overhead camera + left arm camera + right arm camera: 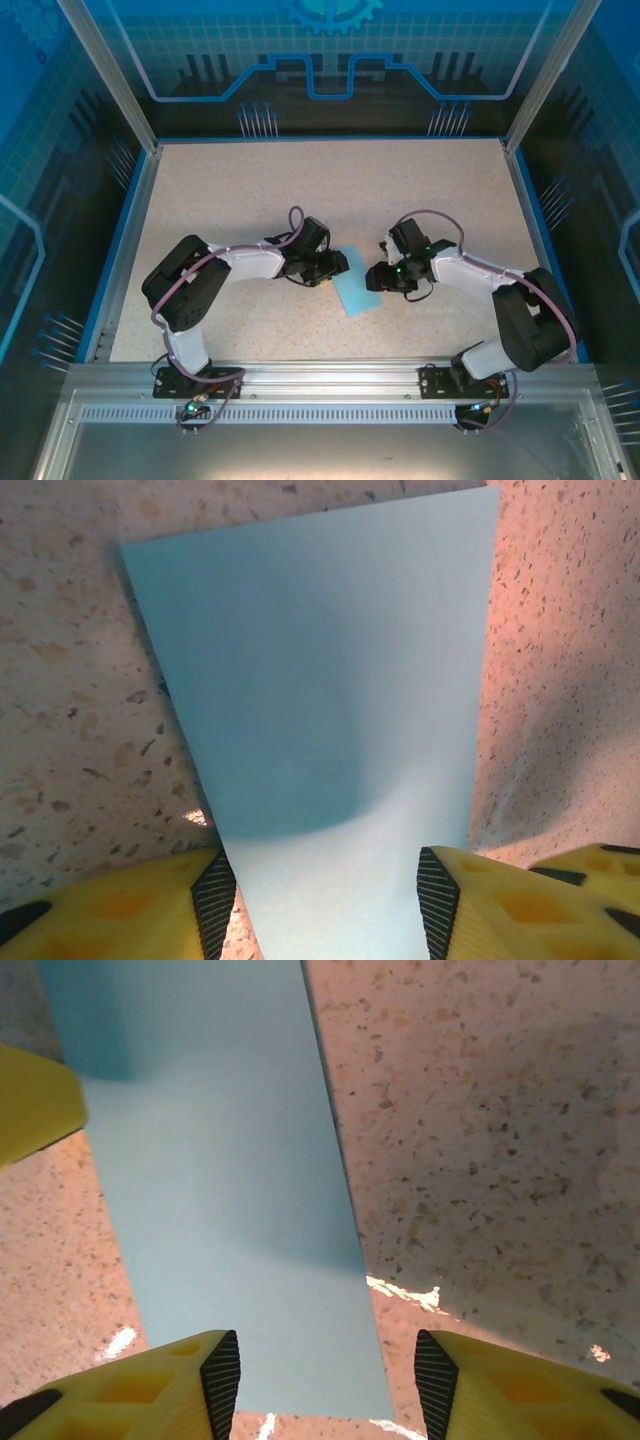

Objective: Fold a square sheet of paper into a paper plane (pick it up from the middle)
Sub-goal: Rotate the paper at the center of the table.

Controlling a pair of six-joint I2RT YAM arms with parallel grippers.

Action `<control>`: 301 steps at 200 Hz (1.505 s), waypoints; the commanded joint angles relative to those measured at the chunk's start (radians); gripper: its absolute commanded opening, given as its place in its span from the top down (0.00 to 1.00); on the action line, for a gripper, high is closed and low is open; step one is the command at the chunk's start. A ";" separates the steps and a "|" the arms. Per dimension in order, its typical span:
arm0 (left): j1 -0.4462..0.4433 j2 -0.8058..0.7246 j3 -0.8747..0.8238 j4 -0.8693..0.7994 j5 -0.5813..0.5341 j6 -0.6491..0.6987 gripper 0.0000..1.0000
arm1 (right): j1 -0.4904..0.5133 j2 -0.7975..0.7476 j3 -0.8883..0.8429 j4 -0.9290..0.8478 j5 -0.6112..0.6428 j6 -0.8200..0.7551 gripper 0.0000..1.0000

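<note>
I see the square sheet of paper (357,291) as plain light blue, unmarked. The table (300,190) is beige, speckled with brown and dark flecks, edged in blue. The arms (230,265) are black and white. The fingers (110,915) are yellow, with black ribbed pads (214,905). The backdrop (200,50) is blue with paler circuit-style lines.

Thin light-blue paper sheet (358,283): plain, unmarked, matte. Outline oblong, longer than wide, with straight edges and sharp corners. Whether it is one layer or folded double, cannot tell. Lies on speckled beige tabletop (250,190), around middle. In top view long axis is slightly diagonal: far end leans left, near end leans right. In left wrist view sheet (330,680) has soft curved shadow across far part. In right wrist view sheet (220,1180) looks flat against tabletop.
</note>
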 commanded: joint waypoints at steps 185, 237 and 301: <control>0.006 0.027 0.144 -0.144 -0.010 0.160 0.43 | -0.021 -0.010 -0.103 0.078 -0.106 0.048 0.52; -0.023 -0.067 0.086 -0.129 -0.023 0.151 0.62 | -0.023 -0.007 -0.097 0.089 -0.122 0.055 0.54; -0.057 0.020 0.097 -0.093 0.023 0.112 0.76 | -0.035 -0.023 -0.105 0.081 -0.106 0.057 0.55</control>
